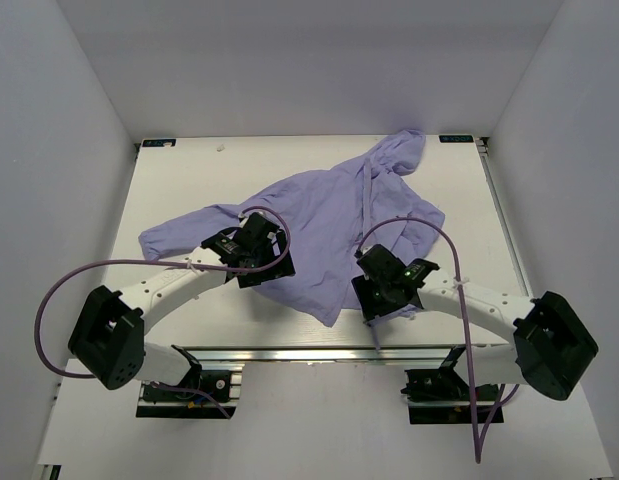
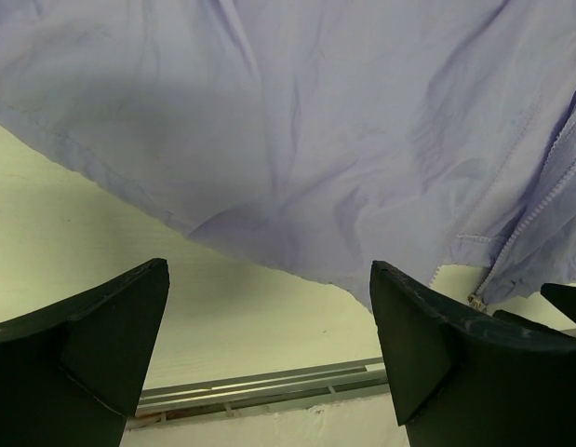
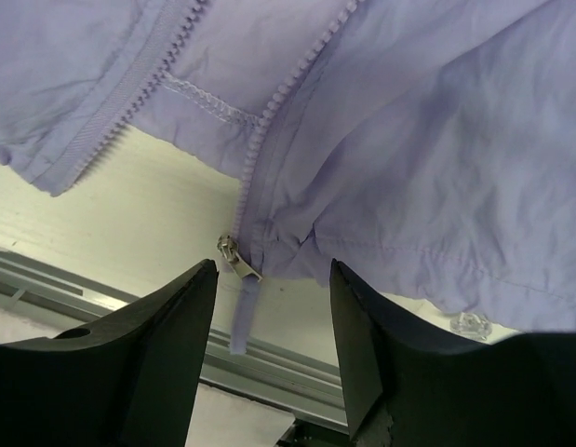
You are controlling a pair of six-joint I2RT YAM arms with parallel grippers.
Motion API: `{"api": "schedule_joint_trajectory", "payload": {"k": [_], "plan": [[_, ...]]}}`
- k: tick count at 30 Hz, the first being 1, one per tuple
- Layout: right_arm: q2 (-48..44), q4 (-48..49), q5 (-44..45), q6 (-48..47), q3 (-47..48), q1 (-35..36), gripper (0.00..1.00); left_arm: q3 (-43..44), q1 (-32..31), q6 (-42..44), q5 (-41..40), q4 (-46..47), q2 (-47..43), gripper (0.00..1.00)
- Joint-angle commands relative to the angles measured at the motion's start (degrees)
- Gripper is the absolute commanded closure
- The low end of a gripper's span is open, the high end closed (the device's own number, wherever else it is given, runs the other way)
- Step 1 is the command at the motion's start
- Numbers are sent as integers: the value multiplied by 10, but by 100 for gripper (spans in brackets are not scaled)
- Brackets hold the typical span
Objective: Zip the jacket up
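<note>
my left claw (image 2: pixel 269 272) is spread wide, pinching nothing, with the jacket (image 2: pixel 297 121) lying on the bench (image 2: pixel 73 233) just ahead of its tips. my right claw (image 3: pixel 272 270) is spread too, the zipper pull (image 3: pixel 237 256) just ahead of its gap, at the hem

Bright, even overhead light on the white table (image 1: pixel 189 170); in the left wrist view, a soft shadow dims the jacket (image 2: pixel 297 121).

I see my left arm (image 1: pixel 164 288) and right arm (image 1: pixel 484 300) bent inward toward lower centre. The left gripper (image 2: pixel 269 279) is spread wide and the right gripper (image 3: pixel 272 272) parted more narrowly. Neither grasps anything.
</note>
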Motion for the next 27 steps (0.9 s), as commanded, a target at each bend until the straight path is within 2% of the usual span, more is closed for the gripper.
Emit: {"api": "schedule_joint_trajectory", "payload": {"k": [1,16,19,23,27], "plan": [[17,26,6,16,-14,3,42,0,2,-3,7,6,-19,2],[50,58,3,58,-58,3,43,4,2,-7,4,-10,-31,2],[45,78,-34,55,-57,3,44,0,2,-8,2,-9,-35,2],[29,82,-69,54,-41,3,34,2,2,-8,7,-8,-35,2],[3,60,-53,61,-28,3,32,-1,2,-8,8,-7,-39,2]]}}
